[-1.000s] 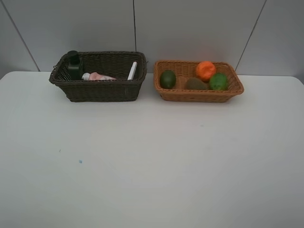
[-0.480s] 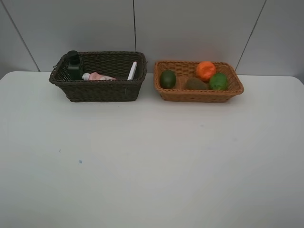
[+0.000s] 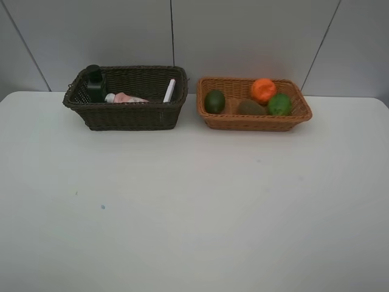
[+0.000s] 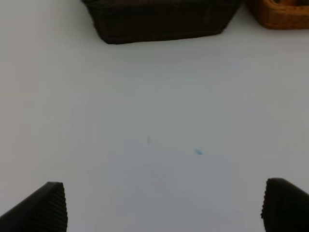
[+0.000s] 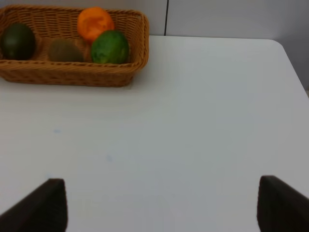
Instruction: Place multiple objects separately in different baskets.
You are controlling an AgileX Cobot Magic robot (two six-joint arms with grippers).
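The dark brown basket (image 3: 130, 115) holds the dark green pump bottle (image 3: 94, 83), the pink bottle (image 3: 126, 98) and the white marker (image 3: 169, 90). The blue eraser block is hidden. The light tan basket (image 3: 255, 122) holds a dark green fruit (image 3: 214, 101), the kiwi (image 3: 250, 107), the orange (image 3: 263, 90) and a lighter green fruit (image 3: 279, 104). My left gripper (image 4: 166, 208) is open and empty over bare table, well short of the dark basket (image 4: 159, 24). My right gripper (image 5: 161, 208) is open and empty, well short of the tan basket (image 5: 72, 77). Neither gripper shows in the exterior high view.
The white table (image 3: 194, 201) runs back to a grey panelled wall just behind both baskets. A small blue speck (image 3: 103, 207) marks the table at front left; it also shows in the left wrist view (image 4: 198, 152). The table's right edge (image 5: 293, 63) shows in the right wrist view.
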